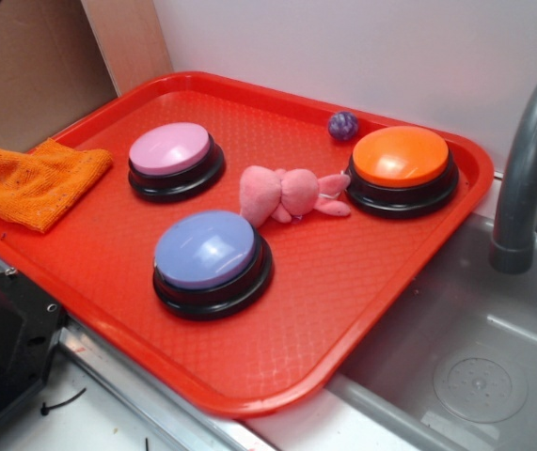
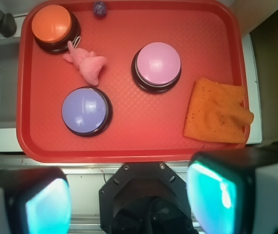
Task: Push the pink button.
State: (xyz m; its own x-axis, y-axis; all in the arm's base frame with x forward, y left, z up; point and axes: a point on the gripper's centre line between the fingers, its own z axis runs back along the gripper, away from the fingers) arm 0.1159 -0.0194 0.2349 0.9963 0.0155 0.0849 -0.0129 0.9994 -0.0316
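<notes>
The pink button (image 1: 169, 148) (image 2: 158, 63), a pale pink dome on a black base, stands upright at the back left of the red tray (image 1: 249, 399) (image 2: 129, 155). In the wrist view my gripper (image 2: 131, 201) hangs high above the tray's near edge, well short of the button. It is open, its two teal pads (image 2: 216, 195) far apart with nothing between them. The gripper itself does not show in the exterior view.
Also on the tray are a bluish-purple button (image 1: 207, 249) (image 2: 85, 109), an orange button (image 1: 402, 157) (image 2: 52, 23), a pink plush toy (image 1: 282, 194) (image 2: 87, 63), a small purple ball (image 1: 343, 125) (image 2: 99, 8) and an orange cloth (image 1: 38, 180) (image 2: 216, 112). A grey faucet (image 1: 527, 169) and sink (image 1: 475, 376) lie to the right.
</notes>
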